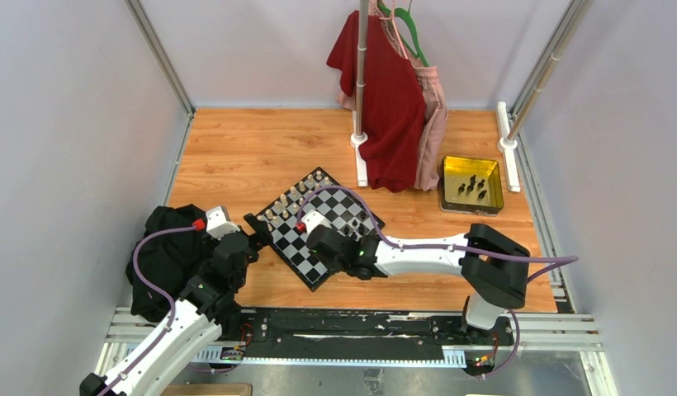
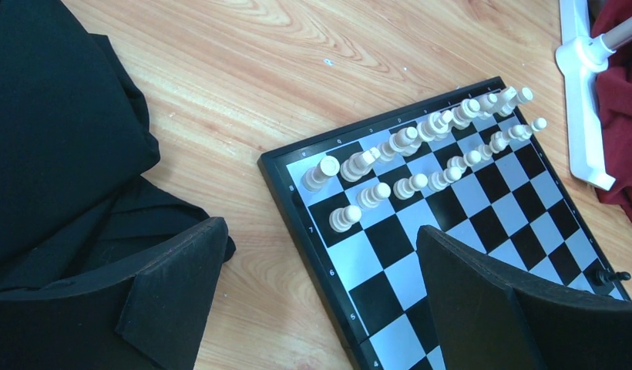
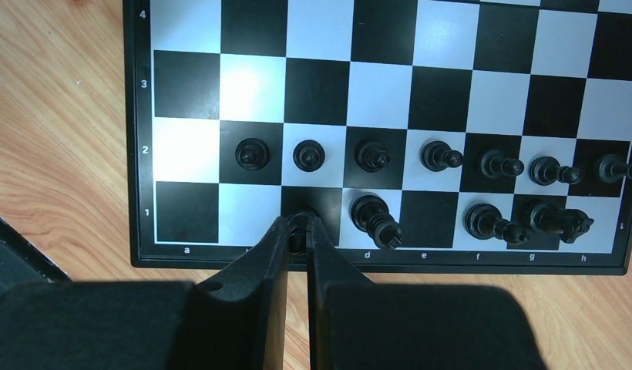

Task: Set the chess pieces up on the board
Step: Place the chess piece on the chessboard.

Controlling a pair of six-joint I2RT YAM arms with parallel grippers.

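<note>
The checkered board (image 1: 339, 206) lies tilted on the wooden floor. Cream pieces (image 2: 413, 150) fill two rows at its far-left side. Black pieces (image 3: 440, 156) stand along row 2, with a few on row 1 (image 3: 374, 216). My right gripper (image 3: 298, 231) is shut on a black chess piece (image 3: 300, 225) over square c1 at the board's near edge; it also shows in the top view (image 1: 312, 227). My left gripper (image 2: 321, 293) is open and empty, straddling the board's left rim (image 2: 286, 196); it shows in the top view (image 1: 257, 239).
A yellow tray (image 1: 471, 183) with several black pieces sits at the right. A black cloth (image 1: 162, 256) lies left of the board. A clothes rack with red and pink garments (image 1: 393, 91) stands behind the board.
</note>
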